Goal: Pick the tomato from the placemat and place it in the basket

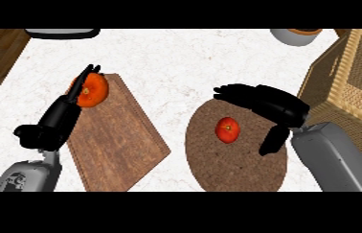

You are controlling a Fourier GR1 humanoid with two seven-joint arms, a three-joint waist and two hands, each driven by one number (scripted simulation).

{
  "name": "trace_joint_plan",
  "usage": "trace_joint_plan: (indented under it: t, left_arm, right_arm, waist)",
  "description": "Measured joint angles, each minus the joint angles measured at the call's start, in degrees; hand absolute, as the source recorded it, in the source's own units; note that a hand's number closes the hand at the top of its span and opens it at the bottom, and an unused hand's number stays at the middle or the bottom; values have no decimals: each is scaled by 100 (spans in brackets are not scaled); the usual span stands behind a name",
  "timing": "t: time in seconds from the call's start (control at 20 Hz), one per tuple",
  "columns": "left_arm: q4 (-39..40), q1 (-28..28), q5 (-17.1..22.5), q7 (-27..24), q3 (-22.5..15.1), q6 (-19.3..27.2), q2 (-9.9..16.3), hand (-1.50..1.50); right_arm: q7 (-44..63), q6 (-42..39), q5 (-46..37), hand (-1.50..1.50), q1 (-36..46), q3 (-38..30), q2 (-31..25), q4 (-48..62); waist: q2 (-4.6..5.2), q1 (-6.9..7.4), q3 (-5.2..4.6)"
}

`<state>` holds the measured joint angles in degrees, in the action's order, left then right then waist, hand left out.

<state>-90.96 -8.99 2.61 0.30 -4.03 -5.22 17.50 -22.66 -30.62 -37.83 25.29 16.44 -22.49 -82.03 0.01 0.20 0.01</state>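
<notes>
A small red tomato lies on the round brown placemat at centre right. My right hand hovers at the mat's far right side, open. Its fingers arch beyond the tomato and its thumb hangs to the tomato's right; neither touches it. The wicker basket stands at the right edge, just past that hand. My left hand is open at the left, its straight fingers lying against an orange-red round fruit.
A wooden cutting board lies left of the placemat, with the orange-red fruit on its far corner. A grey bowl sits at the back right, and a dark-rimmed dish at the back left.
</notes>
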Motion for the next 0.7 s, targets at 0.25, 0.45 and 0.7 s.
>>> trace_joint_plan:
  t: [0.25, 0.45, 0.7]
  left_arm:
    - [-35, 13, -107, 26, 95, -105, -171, 0]
    - [-21, 37, -216, 31, 162, -184, -243, 0]
    - [-214, 63, -263, 192, 248, -291, -306, 0]
  right_arm:
    - [-102, -126, -235, -150, -106, -89, 195, -64]
    - [-190, -84, -530, -150, -207, -138, 229, -49]
    - [-166, -22, -955, -150, -222, -83, 370, -4]
  waist:
    - [-2, -8, 0]
    - [-2, -8, -1]
    - [-3, -4, -1]
